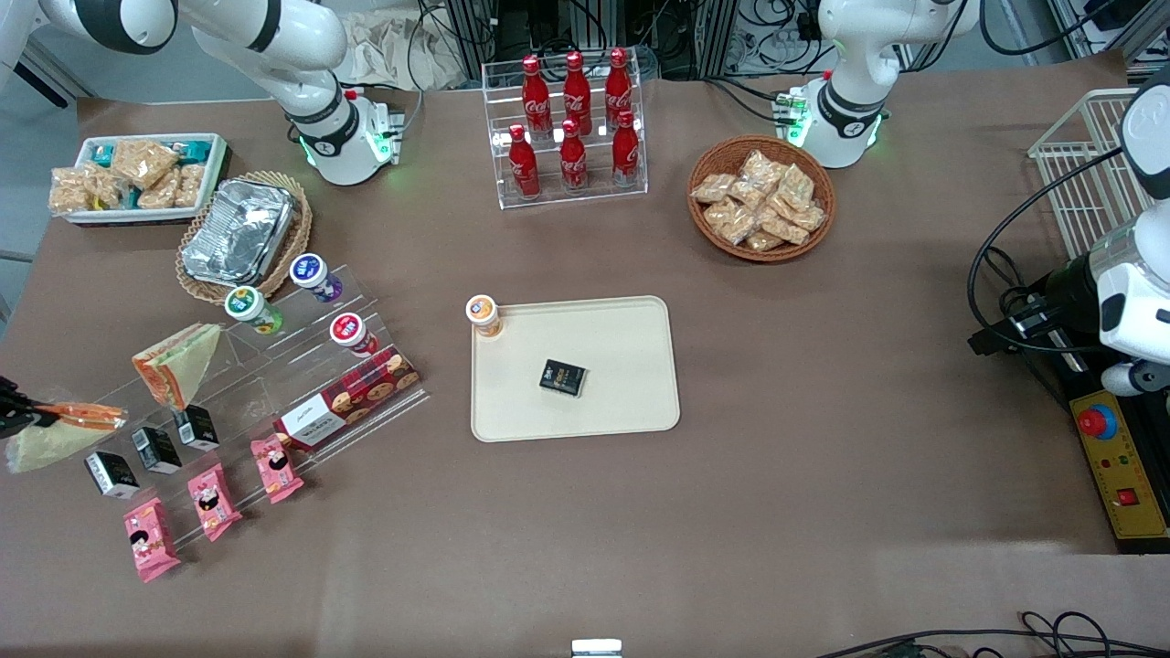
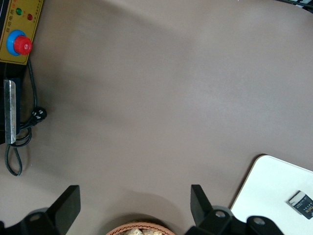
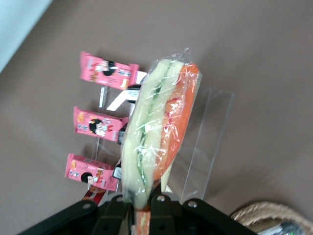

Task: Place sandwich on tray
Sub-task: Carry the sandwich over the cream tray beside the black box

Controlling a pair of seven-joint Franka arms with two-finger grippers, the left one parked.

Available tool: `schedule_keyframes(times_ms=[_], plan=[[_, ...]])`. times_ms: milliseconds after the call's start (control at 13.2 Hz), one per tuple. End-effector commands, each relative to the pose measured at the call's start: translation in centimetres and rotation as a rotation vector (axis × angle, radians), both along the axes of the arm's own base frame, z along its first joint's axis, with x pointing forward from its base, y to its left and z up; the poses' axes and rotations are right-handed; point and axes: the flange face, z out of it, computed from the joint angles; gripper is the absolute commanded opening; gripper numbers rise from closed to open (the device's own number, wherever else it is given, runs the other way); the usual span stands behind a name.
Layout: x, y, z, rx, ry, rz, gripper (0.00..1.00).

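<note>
Front view: the tray [image 1: 631,402] holds a black packet [image 1: 562,377] and a cup [image 1: 483,315], well apart from the gripper [image 1: 37,416], which is cut off at the working arm's end, clamped on the sandwich [image 1: 64,429]. A second sandwich [image 1: 178,363] stands near it.

Right wrist view: the sandwich [image 3: 159,137] sits edge-on between the fingers [image 3: 159,208], above pink packs [image 3: 100,125].

Left wrist view: the tray's corner [image 2: 264,191], among other things.

At working arm's end of table [image 1: 823,475], gripper [image 1: 23,413] clamps sandwich [image 1: 64,429] above rack [image 1: 247,366] at its 9 o'clock edge, well apart from tray [image 1: 622,402]. On tray: box [image 1: 562,377] at ctr, cup [image 1: 483,315] at 10 o'clock corner. 2nd sandwich [image 1: 178,364] on rack. Basket [image 1: 760,196] at tray's 1 o'clock, bottles [image 1: 571,119] at 12.
</note>
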Motion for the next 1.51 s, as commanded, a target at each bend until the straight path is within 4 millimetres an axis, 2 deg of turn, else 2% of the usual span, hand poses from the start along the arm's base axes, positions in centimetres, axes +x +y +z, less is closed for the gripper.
schedule_keyframes(times_ms=[0,226,377,679,830,906,1057,1283,1434], plan=[[0.2,0.8,1.8,-0.007,-0.047,0.213,0.0],[0.5,2.2,3.1,-0.021,-0.099,0.486,0.0],[1.2,5.4,4.1,-0.015,-0.13,0.64,0.0],[2.3,13.6,6.6,0.004,-0.172,0.876,0.0],[2.8,20.1,7.5,0.019,-0.186,1.007,0.0],[2.7,24.5,8.0,0.008,-0.18,1.083,0.0],[2.5,31.8,8.1,-0.023,-0.162,1.208,0.0],[1.2,40.7,7.6,-0.069,-0.138,1.363,0.0],[0.5,46.2,6.2,-0.124,-0.128,1.465,0.0]])
